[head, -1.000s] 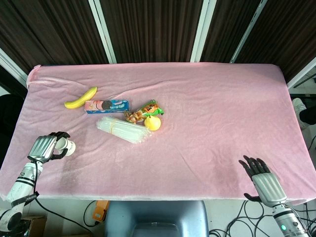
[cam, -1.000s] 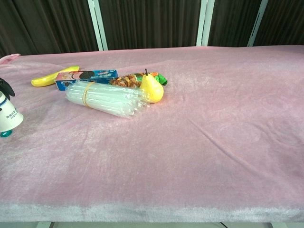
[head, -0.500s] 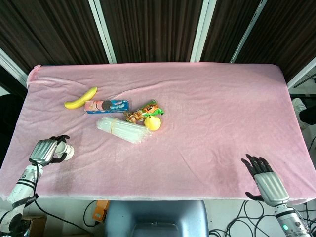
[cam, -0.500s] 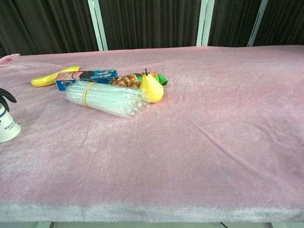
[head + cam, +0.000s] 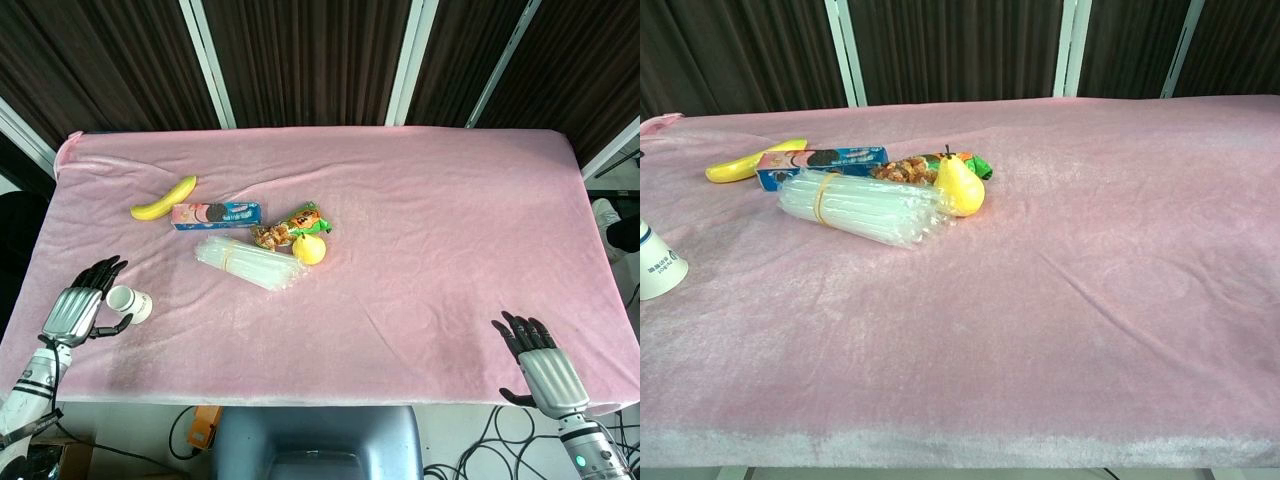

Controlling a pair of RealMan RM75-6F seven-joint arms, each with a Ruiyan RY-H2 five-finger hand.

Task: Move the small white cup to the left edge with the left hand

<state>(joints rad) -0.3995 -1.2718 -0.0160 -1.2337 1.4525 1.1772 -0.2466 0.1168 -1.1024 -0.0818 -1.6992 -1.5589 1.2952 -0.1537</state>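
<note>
The small white cup point(image 5: 130, 302) stands on the pink cloth near the table's left edge; the chest view shows the cup point(image 5: 657, 267) upside down at the frame's left border. My left hand point(image 5: 78, 309) is just left of the cup, fingers spread and apart from it, holding nothing. My right hand point(image 5: 535, 366) lies at the table's front right edge, fingers extended and empty. Neither hand appears in the chest view.
A banana point(image 5: 163, 198), a blue cookie box point(image 5: 216, 214), a bundle of clear straws point(image 5: 244, 262), a snack packet point(image 5: 290, 227) and a yellow pear point(image 5: 309, 248) cluster left of centre. The pink table point(image 5: 450, 230) has bare cloth to the right.
My left hand let go of the cup and drew back to the left with its fingers spread. The cup now stands alone on the cloth. The right hand shifted slightly to the right.
</note>
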